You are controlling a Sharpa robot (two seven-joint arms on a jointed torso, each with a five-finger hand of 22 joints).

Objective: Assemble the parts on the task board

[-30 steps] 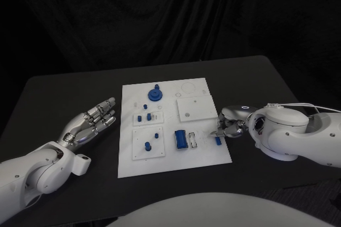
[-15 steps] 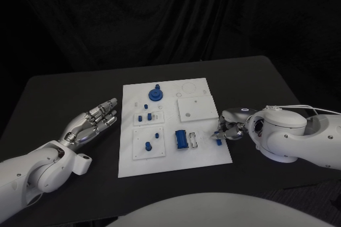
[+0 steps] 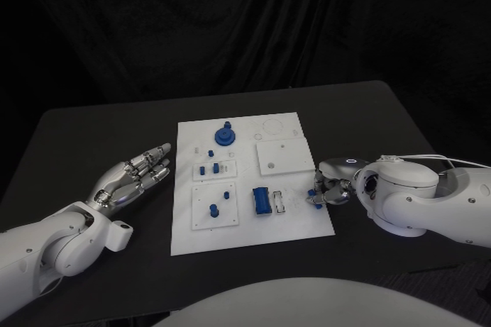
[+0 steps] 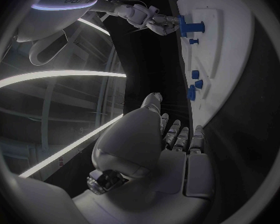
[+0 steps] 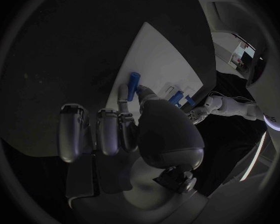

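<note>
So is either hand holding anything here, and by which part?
The right hand pinches a small blue part by one end at the task board edge; the rest sticks out past its fingertips. The left hand holds nothing.

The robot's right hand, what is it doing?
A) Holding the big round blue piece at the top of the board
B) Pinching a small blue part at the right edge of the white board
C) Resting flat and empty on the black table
B: the right hand pinches a small blue part between thumb and a finger at the task board's right edge.
</note>
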